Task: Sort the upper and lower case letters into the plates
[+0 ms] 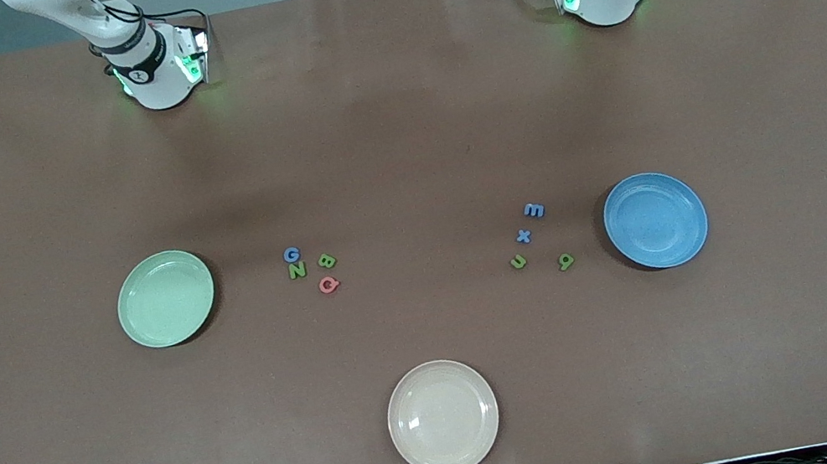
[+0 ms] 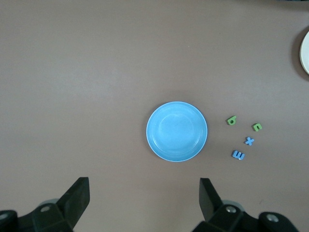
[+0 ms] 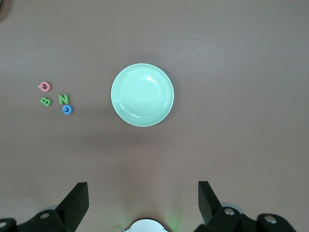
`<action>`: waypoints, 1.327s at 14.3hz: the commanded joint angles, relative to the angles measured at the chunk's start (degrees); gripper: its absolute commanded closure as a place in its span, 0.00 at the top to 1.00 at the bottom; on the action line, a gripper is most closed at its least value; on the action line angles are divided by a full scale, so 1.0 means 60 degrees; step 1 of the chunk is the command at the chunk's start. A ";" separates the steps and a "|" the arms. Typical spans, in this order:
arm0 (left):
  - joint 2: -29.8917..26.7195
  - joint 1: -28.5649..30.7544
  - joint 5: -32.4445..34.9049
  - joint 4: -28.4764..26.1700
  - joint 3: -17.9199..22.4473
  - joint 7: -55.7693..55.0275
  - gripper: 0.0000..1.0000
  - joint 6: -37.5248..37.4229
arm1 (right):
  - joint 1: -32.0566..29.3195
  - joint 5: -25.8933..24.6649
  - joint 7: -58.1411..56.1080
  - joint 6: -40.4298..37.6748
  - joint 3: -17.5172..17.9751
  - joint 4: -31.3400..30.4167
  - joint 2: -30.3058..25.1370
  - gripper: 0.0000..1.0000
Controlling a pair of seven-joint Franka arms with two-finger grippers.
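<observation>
Green plate (image 1: 166, 298), blue plate (image 1: 656, 220): empty. Capitals (image 1: 310, 269) beside green plate, small letters (image 1: 538, 237) beside blue plate: unsorted. Left gripper (image 2: 144, 200), right gripper (image 3: 143, 203): wide, empty, waiting high over plates.

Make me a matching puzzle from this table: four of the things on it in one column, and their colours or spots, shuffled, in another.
Things:
1. letter N
2. letter m
3. beige plate
4. round letter lowest in the capital group

Descriptions:
A. blue, near the blue plate
B. pink
C. nearest the front camera, nothing on it
D. green, just below the blue G

Pairs: 1-D, 2-A, 3-C, 4-B
</observation>
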 commanded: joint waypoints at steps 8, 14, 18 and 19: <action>0.0177 -0.0016 -0.0116 -0.0051 -0.0024 -0.0003 1.00 -0.0193 | 0.0031 0.0088 0.0125 0.0022 -0.0006 -0.0240 -0.0238 1.00; 0.0806 -0.0075 -0.0292 -0.0901 -0.0931 -0.0966 1.00 0.0215 | 0.0017 0.0088 0.0125 -0.0182 -0.0006 -0.0094 -0.0179 1.00; 0.1786 -0.0162 -0.0263 -0.1107 -0.2116 -0.3307 1.00 0.1123 | 0.0046 0.0073 0.0140 -0.0242 -0.0006 0.0170 -0.0033 1.00; 0.2050 -0.0337 -0.0219 -0.1107 -0.2221 -0.3821 1.00 0.1386 | 0.0046 0.0073 0.0111 -0.0228 -0.0006 0.0200 -0.0003 1.00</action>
